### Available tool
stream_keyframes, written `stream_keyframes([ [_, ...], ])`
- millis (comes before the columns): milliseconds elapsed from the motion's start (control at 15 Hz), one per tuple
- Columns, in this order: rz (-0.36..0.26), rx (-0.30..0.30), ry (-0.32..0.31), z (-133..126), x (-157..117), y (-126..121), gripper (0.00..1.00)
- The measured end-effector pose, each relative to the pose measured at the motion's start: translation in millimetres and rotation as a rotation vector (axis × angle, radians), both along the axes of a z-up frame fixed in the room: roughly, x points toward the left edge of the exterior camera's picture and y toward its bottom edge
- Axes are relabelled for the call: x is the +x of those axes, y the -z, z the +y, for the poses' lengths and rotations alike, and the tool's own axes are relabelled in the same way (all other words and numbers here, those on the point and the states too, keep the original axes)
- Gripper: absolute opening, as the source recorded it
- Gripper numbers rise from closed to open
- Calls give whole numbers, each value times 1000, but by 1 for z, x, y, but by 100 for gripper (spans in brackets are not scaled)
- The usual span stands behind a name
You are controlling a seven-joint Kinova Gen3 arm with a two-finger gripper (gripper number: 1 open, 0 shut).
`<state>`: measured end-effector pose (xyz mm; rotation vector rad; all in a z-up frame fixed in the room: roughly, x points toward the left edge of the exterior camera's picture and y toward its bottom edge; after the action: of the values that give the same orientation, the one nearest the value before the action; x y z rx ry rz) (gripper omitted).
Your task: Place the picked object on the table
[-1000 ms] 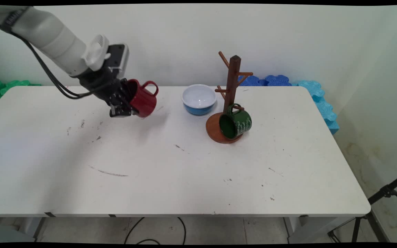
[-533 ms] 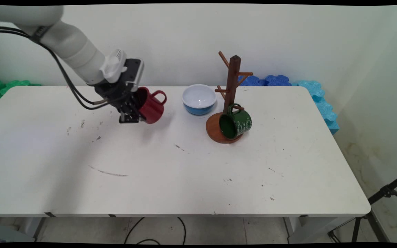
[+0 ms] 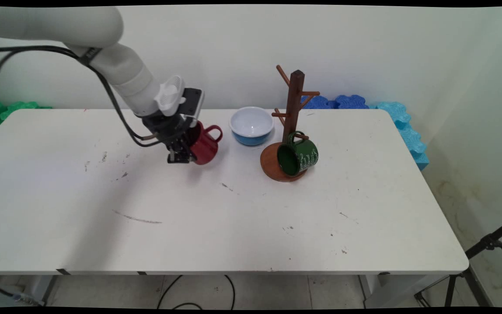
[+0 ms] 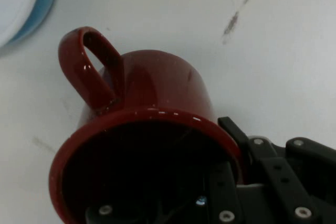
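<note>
Now I see the red mug [image 3: 203,146] tilted above the table [image 3: 233,209], toward its far edge, with its rim pinched between the gripper's [image 3: 180,153] fingers [image 4: 239,135], one inside and one outside. Its handle points toward the blue bowl [image 3: 251,125] near the mug tree [image 3: 293,113].

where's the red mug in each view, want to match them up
Main view: the red mug is left of centre, tilted in the gripper.
Hand view: the mug fills the lower middle, handle toward upper left.
Shared landmark: the blue bowl, at the hand view's top left.
</note>
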<state>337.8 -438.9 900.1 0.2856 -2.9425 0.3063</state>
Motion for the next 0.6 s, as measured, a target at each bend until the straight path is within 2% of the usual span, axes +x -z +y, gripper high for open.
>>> stream_keyframes([
  [600,6,44,-6,-25,-32,28,0],
])
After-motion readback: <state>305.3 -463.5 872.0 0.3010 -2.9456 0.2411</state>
